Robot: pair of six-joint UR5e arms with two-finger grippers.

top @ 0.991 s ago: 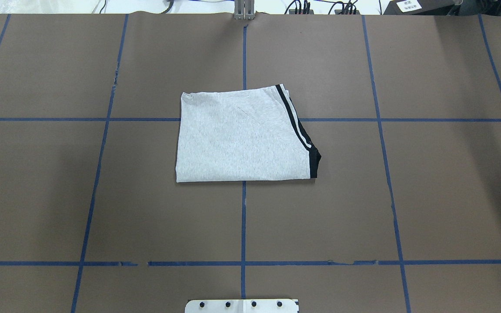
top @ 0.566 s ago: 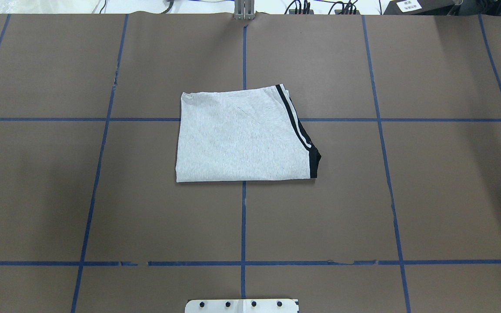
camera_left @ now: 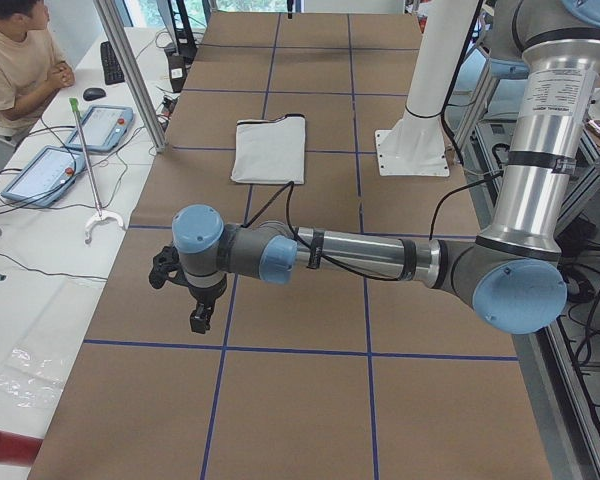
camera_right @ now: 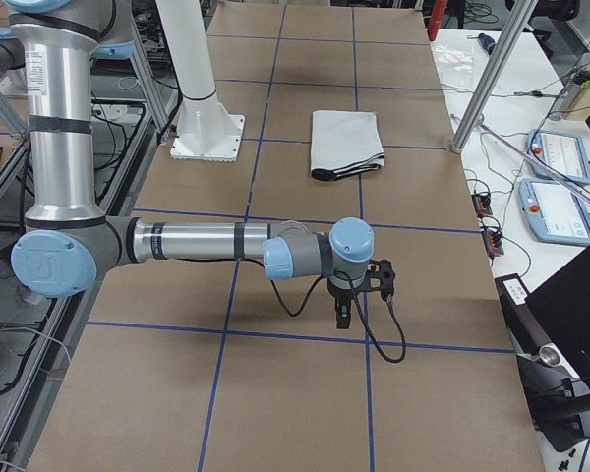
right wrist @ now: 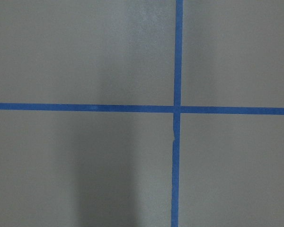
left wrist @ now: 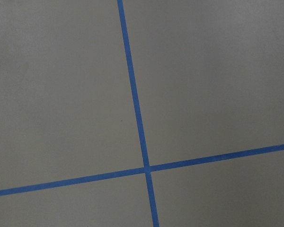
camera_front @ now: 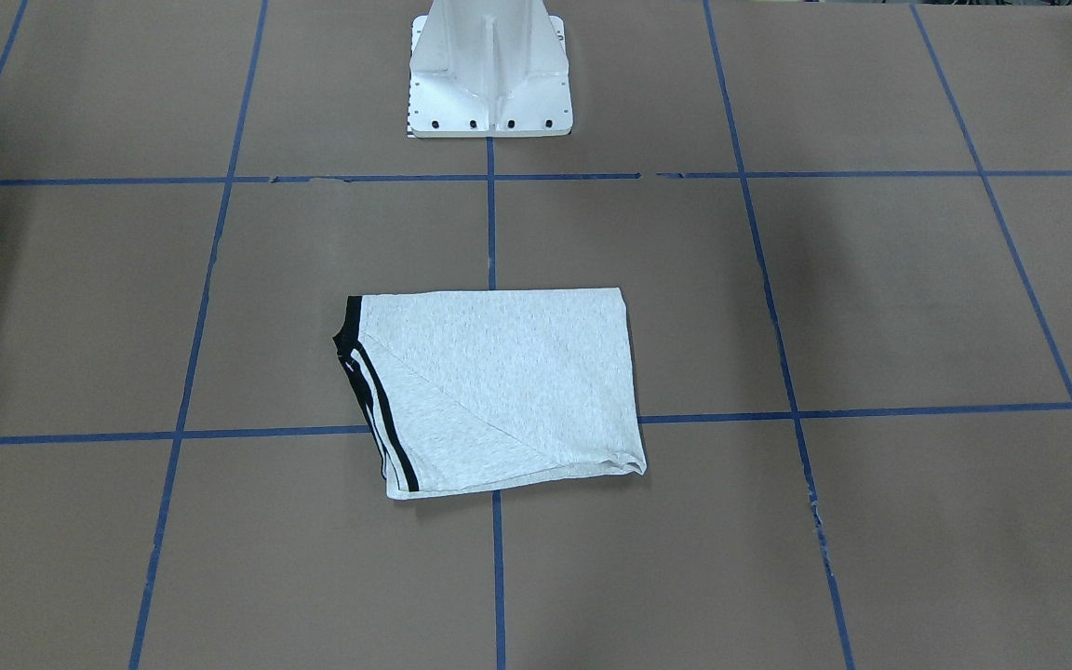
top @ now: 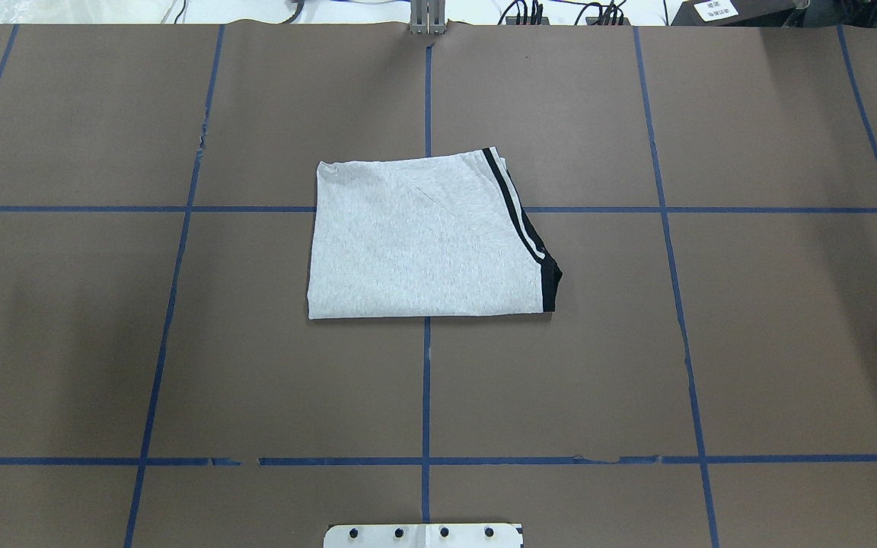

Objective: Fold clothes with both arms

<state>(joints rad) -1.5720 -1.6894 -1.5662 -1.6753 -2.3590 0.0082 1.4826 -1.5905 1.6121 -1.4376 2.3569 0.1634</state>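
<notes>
The grey T-shirt (top: 423,240) lies folded into a flat rectangle at the table's middle, black-and-white stripes and black collar along its right edge. It also shows in the front-facing view (camera_front: 499,391), the left view (camera_left: 270,150) and the right view (camera_right: 346,145). Its printed front is hidden. My left gripper (camera_left: 198,320) shows only in the exterior left view, far from the shirt above bare table; I cannot tell if it is open or shut. My right gripper (camera_right: 342,317) shows only in the exterior right view, also far from the shirt; I cannot tell its state.
The brown paper table cover (top: 180,342) carries a grid of blue tape lines. The white pedestal (camera_front: 489,70) stands at the robot's side. A person (camera_left: 15,60) sits beyond the far table edge by tablets (camera_left: 100,125). Both wrist views show only table and tape.
</notes>
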